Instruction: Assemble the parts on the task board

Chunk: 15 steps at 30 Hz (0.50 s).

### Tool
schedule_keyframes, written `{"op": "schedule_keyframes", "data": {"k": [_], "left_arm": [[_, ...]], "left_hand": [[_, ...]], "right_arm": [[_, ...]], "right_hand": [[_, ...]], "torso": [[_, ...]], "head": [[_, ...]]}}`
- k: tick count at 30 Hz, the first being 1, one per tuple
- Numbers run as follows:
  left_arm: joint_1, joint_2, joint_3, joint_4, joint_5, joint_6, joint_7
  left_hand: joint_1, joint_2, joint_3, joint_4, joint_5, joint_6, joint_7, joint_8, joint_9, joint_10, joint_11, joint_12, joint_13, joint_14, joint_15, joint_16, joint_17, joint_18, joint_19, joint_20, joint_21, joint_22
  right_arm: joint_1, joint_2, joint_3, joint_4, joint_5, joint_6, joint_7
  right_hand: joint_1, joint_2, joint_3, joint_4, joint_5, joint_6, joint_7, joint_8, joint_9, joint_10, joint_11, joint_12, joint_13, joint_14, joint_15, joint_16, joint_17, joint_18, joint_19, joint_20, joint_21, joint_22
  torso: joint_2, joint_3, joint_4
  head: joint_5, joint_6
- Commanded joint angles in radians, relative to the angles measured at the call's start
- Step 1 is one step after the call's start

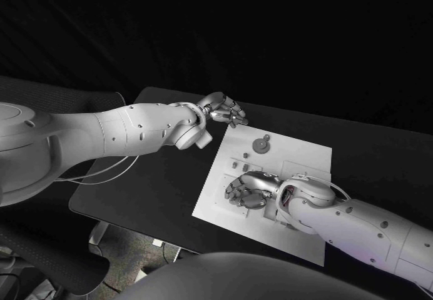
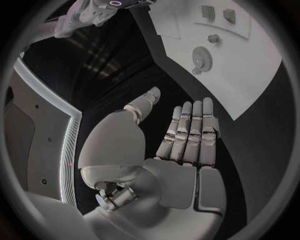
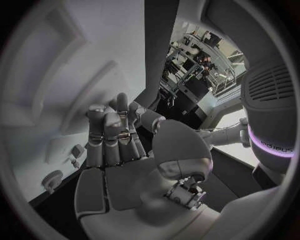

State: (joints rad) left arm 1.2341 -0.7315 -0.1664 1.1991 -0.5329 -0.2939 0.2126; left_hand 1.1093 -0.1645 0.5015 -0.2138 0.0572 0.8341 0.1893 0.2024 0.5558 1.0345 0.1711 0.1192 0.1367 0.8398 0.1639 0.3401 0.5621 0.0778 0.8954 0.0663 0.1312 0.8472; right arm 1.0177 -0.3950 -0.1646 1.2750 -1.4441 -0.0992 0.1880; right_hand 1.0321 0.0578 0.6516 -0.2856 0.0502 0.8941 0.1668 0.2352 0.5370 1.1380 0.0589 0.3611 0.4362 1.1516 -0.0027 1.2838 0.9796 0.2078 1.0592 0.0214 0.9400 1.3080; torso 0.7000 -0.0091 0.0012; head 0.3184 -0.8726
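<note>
Over the near half of the task board [image 1: 298, 156] we hold our right hand [image 1: 248, 189], fingers curled downward toward the plate's surface. Whether those fingers close on a part beneath them we cannot tell: the head view hides what lies under the palm, and the right wrist view shows the fingers [image 3: 106, 135] raised side by side in front of the white plate with nothing plainly between them. We judge that this hand is placed there to seat or pick a piece in the middle recesses of the board.

Our left hand [image 1: 221, 110] waits off the board's far corner, over the black table [image 1: 144, 187]. In the left wrist view its fingers [image 2: 190, 132] lie straight and together, the thumb apart, holding nothing; it looks parked clear so the right hand has room.

The parts we can make out sit on the board: a round disc-like part [image 1: 261, 145] near the far end, seen also in the left wrist view [image 2: 201, 60], and several small pieces [image 1: 236, 165] between it and our right hand. Two small blocks [image 2: 215, 14] stand further along the plate.
</note>
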Motion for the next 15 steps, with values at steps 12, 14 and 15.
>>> {"op": "schedule_keyframes", "data": {"k": [12,14,15], "left_arm": [[0.002,0.001,0.001,0.002,0.0,-0.002,0.005],[0.002,0.002,0.001,0.002,0.0,-0.002,0.005],[0.002,0.002,0.001,0.001,0.0,-0.002,0.006]], "left_hand": [[0.005,0.008,0.002,0.002,-0.002,-0.002,0.006,0.006,-0.002,0.01,-0.001,-0.005,-0.001,0.0,0.003,-0.004,0.002,0.021,-0.005,0.0,-0.005,0.001],[0.005,0.008,0.002,0.002,-0.002,-0.002,0.006,0.006,-0.002,0.01,-0.001,-0.005,-0.001,0.0,0.003,-0.004,0.002,0.021,-0.005,0.0,-0.005,0.002],[0.005,0.008,0.002,0.002,-0.002,-0.002,0.006,0.006,-0.002,0.01,-0.001,-0.005,-0.001,0.0,0.003,-0.004,0.002,0.021,-0.005,0.0,-0.005,0.002]], "right_arm": [[-0.015,-0.002,-0.013,-0.015,0.009,0.082,-0.051],[-0.015,-0.003,-0.013,-0.014,0.018,0.079,-0.048],[-0.015,-0.004,-0.013,-0.013,0.021,0.075,-0.045]], "right_hand": [[0.022,0.005,0.008,-0.002,0.003,-0.011,0.006,-0.004,0.0,-0.064,0.058,-0.225,-0.019,-0.012,0.009,0.008,-0.007,0.054,-0.022,-0.006,-0.005,0.015],[0.022,0.005,0.009,-0.002,0.003,-0.011,0.006,-0.004,0.0,-0.064,0.058,-0.226,-0.02,-0.012,0.009,0.008,-0.008,0.054,-0.022,-0.006,-0.005,0.015],[0.022,0.005,0.008,-0.002,0.002,-0.011,0.006,-0.004,0.0,-0.065,0.058,-0.227,-0.021,-0.012,0.009,0.008,-0.008,0.054,-0.022,-0.006,-0.005,0.015]], "torso": [[0.0,0.0012,-0.0006],[0.0,0.0014,-0.0004],[0.0,0.0014,-0.0001]], "head": [[-0.001,0.0],[-0.002,0.0],[-0.002,0.0]]}}
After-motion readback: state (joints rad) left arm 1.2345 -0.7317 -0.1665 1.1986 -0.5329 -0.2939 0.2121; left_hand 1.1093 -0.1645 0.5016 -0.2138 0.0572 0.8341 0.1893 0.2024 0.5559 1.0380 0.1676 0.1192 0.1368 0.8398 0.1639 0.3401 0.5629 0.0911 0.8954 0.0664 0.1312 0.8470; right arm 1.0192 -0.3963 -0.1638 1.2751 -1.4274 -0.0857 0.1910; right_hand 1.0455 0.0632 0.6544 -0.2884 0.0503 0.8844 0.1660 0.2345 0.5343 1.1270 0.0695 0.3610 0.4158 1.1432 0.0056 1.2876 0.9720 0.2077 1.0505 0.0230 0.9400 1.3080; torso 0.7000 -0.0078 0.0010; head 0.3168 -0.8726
